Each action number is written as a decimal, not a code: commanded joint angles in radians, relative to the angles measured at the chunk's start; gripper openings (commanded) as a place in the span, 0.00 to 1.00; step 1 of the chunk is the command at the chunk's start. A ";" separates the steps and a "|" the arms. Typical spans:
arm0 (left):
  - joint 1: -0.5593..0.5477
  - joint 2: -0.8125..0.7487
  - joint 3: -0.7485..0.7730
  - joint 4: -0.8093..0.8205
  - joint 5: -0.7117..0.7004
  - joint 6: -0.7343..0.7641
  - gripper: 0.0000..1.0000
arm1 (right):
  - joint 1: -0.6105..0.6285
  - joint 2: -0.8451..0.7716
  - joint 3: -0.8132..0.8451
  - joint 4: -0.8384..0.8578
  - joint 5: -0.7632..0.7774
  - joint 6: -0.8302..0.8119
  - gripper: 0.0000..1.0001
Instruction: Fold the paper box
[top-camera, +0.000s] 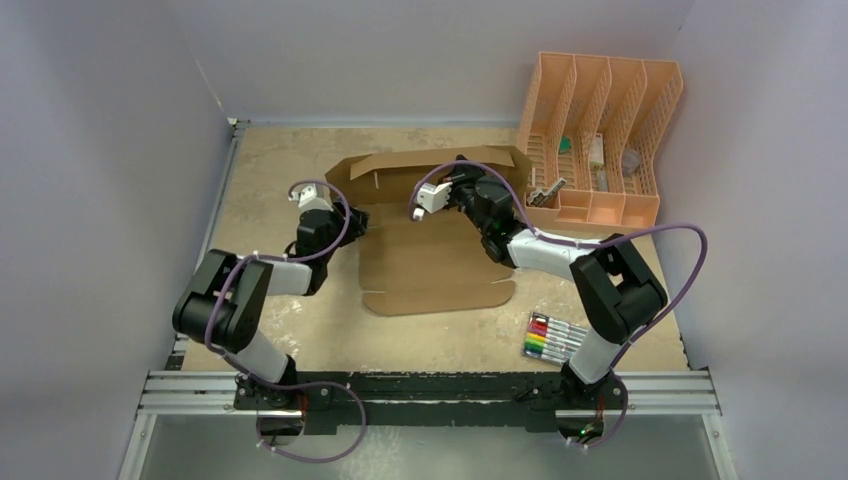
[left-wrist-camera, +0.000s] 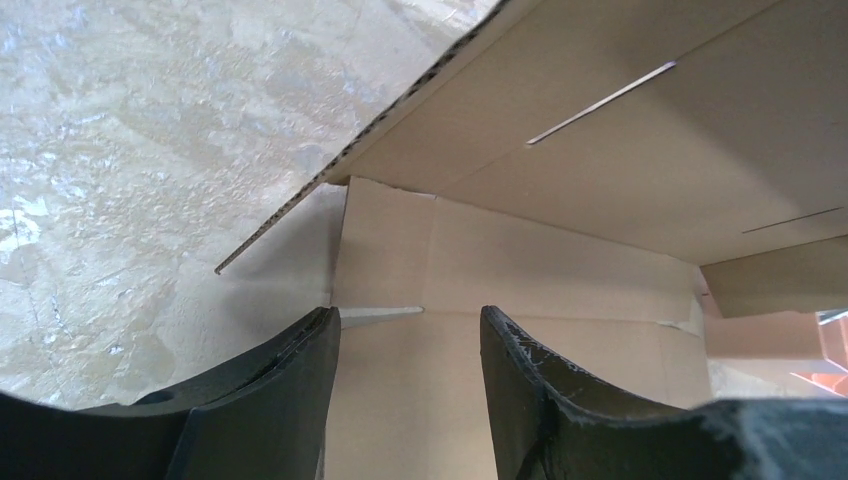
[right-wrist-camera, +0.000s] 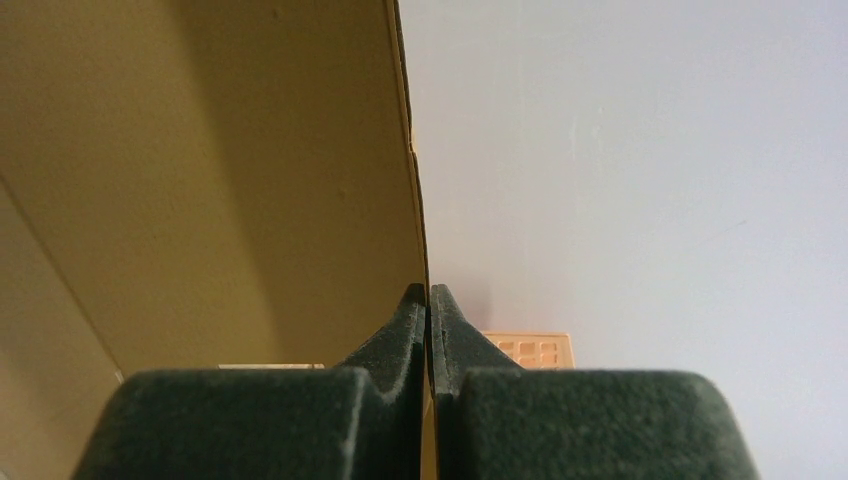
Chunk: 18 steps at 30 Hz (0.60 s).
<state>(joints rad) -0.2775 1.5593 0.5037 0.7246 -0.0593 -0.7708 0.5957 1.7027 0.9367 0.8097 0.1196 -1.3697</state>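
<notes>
Currently the paper box (top-camera: 440, 275), a brown corrugated cardboard die-cut sheet with flaps and creases, lies mid-surface between the two arms. Its near panels rest flat on the mottled beige surface (top-camera: 270, 150). Its long far panel stands up from the crease.

Right tool (right-wrist-camera: 428, 295): jaws pressed together on the thin edge of the raised panel, cardboard pinched between the pads. Judged purpose: the pinch holds that wall upright so it cannot drop back while a side is worked. In the overhead view this tool sits roughly midway along the panel's length, on its inner face.

Left tool (left-wrist-camera: 410, 318): jaws about half apart, nothing between them. It sits low at the sheet's left edge, with the black fingers (left-wrist-camera: 300, 370) pointing across the flat panel toward the crease where the raised wall begins. A short side flap and a cut slit lie just ahead. Whether the fingertips touch the cardboard cannot be told. Judged purpose: placed to catch the left side flap and turn it up against the held wall.

Relative position: the flat sheet lies under and ahead of the left tool. The raised wall is in the right tool's grip and fills the left half of that wrist view.

Off-task items:
- A peach slotted plastic organizer (top-camera: 600, 110) stands at the far right corner, right beside the sheet's raised panel.
- A pack of coloured markers (top-camera: 553, 338) lies near the right arm's base.
</notes>
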 joint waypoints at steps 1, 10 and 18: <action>-0.005 0.080 0.024 0.187 -0.028 0.021 0.53 | 0.007 -0.014 -0.013 0.085 -0.004 0.029 0.00; -0.005 0.216 0.113 0.191 0.008 0.069 0.52 | 0.009 -0.017 -0.013 0.073 -0.011 0.028 0.00; -0.013 0.199 0.148 0.203 0.098 0.071 0.40 | 0.010 -0.006 -0.006 0.073 -0.009 0.024 0.00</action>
<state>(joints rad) -0.2775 1.7973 0.6132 0.8574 -0.0261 -0.7197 0.5957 1.7027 0.9257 0.8154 0.1196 -1.3682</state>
